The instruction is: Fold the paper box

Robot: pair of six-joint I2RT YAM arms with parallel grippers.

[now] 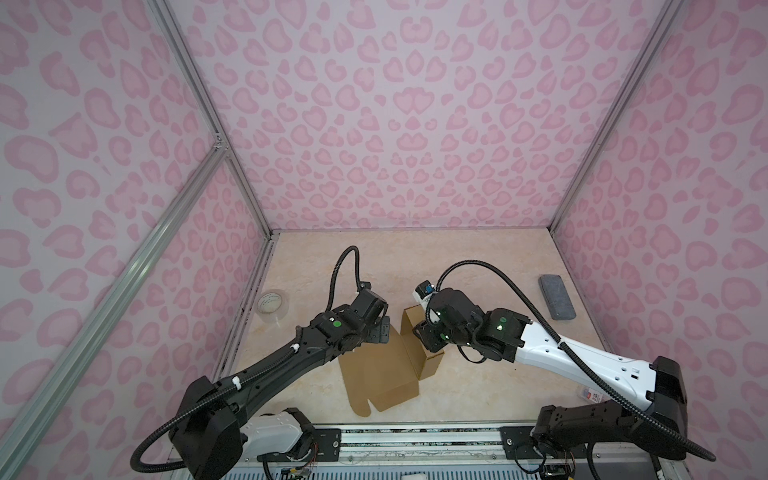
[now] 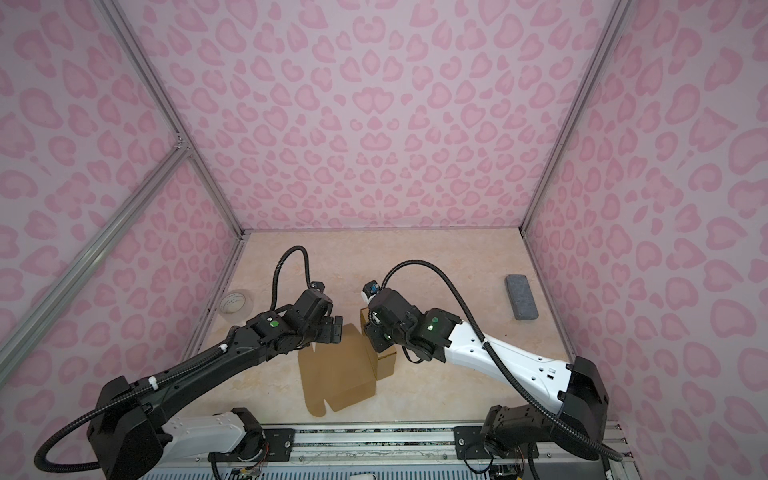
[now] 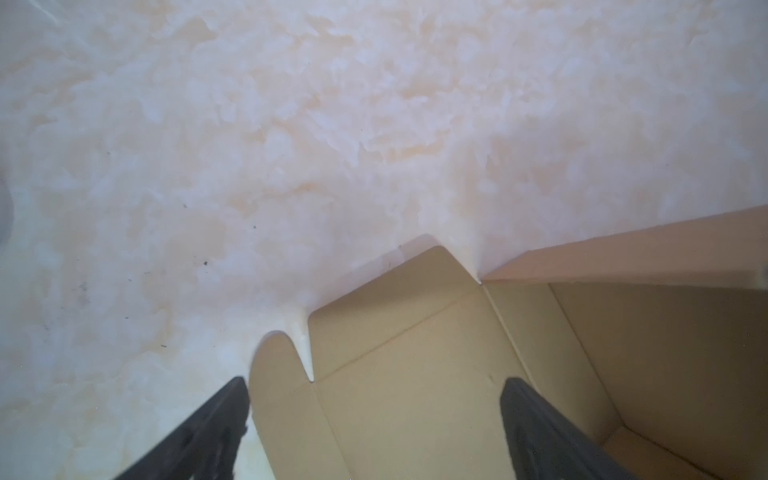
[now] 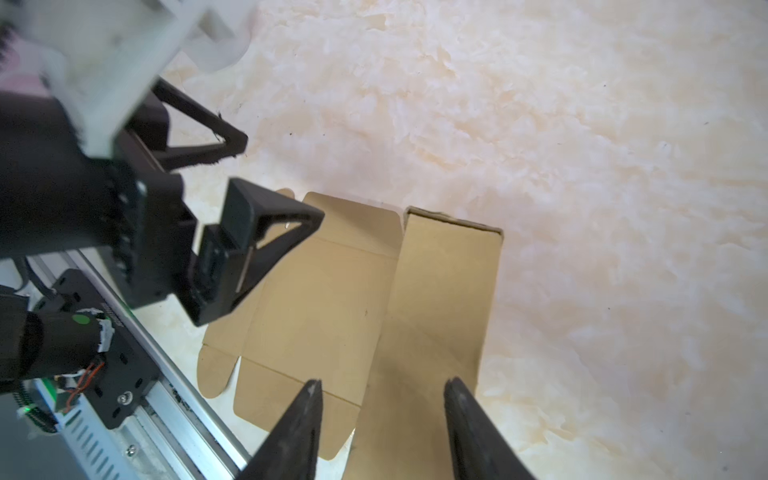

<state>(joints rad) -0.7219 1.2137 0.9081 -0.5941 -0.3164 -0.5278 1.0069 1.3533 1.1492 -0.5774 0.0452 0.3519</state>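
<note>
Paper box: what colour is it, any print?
The paper box is plain brown cardboard with no print visible; the right wrist view shows it best.

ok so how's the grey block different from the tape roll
The grey block is opaque and rectangular; the tape roll is clear and round. In both top views the block lies at the right edge of the table, the roll at its left edge. Both lie apart from the paper box.
</note>
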